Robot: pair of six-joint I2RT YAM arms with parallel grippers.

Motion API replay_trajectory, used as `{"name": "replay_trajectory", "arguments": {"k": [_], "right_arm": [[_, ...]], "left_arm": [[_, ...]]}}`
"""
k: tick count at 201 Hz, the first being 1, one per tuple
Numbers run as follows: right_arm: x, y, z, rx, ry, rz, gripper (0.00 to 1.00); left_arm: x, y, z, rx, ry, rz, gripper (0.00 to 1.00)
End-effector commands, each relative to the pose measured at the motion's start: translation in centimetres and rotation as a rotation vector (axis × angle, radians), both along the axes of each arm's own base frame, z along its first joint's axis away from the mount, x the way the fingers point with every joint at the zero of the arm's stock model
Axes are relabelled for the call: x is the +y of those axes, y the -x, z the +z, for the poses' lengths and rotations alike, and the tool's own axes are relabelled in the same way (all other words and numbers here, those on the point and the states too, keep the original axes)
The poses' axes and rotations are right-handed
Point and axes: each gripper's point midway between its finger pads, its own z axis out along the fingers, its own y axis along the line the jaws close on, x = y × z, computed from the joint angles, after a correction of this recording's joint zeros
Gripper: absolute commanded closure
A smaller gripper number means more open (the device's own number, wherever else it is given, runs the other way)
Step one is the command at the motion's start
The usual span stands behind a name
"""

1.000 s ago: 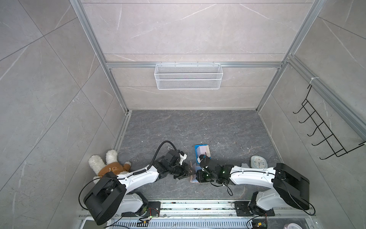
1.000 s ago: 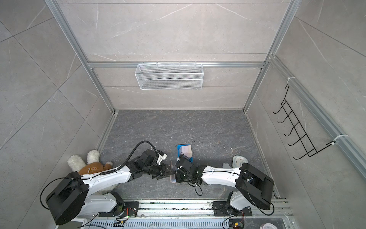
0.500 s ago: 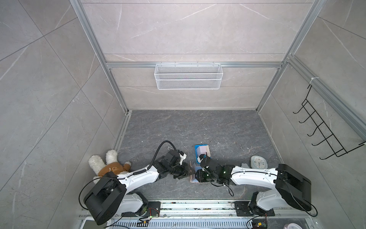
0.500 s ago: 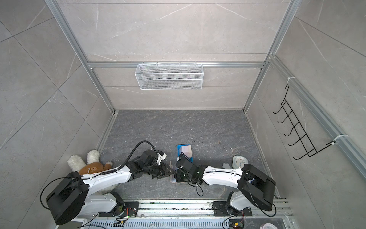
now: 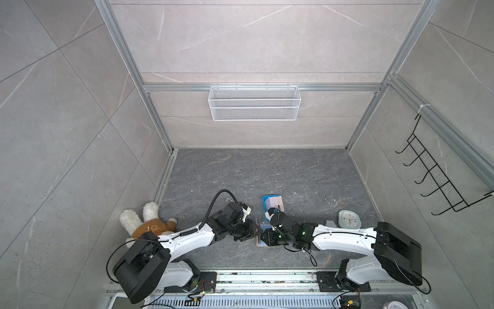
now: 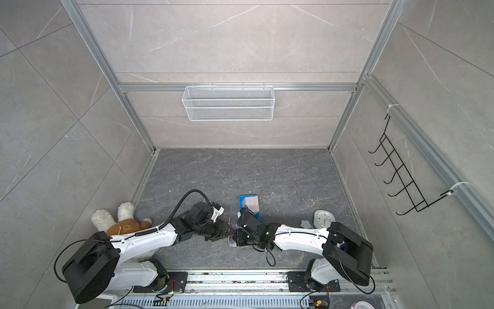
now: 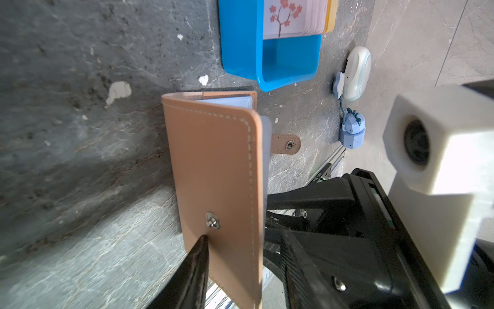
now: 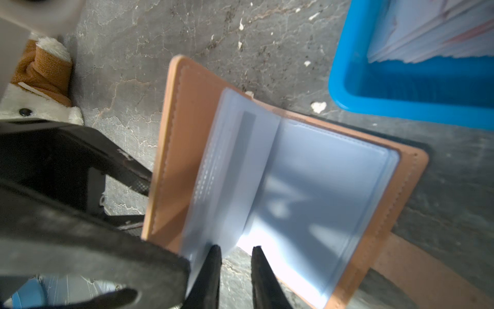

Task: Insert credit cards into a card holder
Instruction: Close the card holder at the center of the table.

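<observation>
The left claw point(image 5: 254, 233) is pinching the card holder point(image 7: 213, 166) open; the right claw point(image 8: 235, 252) is in at the clear sleeves, empty. Slipping, it could flop shut.

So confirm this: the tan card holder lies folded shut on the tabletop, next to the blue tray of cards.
Not shut. The tan card holder lies open on the tabletop, next to the blue tray of cards; the right wrist view shows one cover raised and clear sleeves exposed.
</observation>
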Motion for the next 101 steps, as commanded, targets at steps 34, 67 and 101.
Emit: {"name": "replay_trajectory", "arguments": {"k": [34, 67, 101], "right_arm": [[-0.5, -0.1, 0.0, -0.026, 0.025, -0.01, 0.77], [-0.7, -0.2, 0.0, -0.03, 0.037, -0.018, 0.77], [-0.6, -0.2, 0.1, -0.031, 0.031, -0.017, 0.77]], "left_arm": [[-0.1, 0.1, 0.3, -0.001, 0.0, -0.007, 0.55], [0.0, 0.1, 0.2, -0.003, -0.001, -0.008, 0.55], [0.0, 0.1, 0.2, -0.004, 0.0, -0.006, 0.55]]}}
